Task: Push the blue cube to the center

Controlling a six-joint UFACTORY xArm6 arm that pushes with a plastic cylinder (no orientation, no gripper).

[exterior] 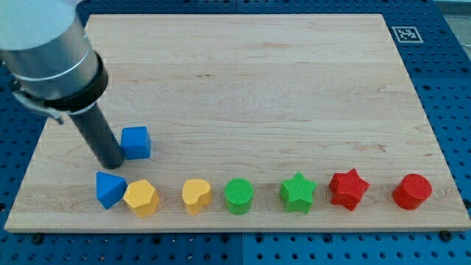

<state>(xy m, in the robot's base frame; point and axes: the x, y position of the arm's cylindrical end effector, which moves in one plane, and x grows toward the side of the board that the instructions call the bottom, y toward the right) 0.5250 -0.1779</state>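
The blue cube (136, 142) lies on the wooden board (243, 81) at the view's left, well left of the board's middle. My tip (112, 163) rests on the board just left of the cube, at its lower left side, touching or nearly touching it. The dark rod rises up and left from there to the grey arm body (48, 51) at the view's top left.
A row of blocks runs along the view's bottom: a blue triangular block (110, 189), a yellow hexagon (140, 197), a yellow heart (196, 196), a green cylinder (238, 196), a green star (298, 192), a red star (347, 189), a red cylinder (411, 192). A marker tag (405, 34) sits at the top right.
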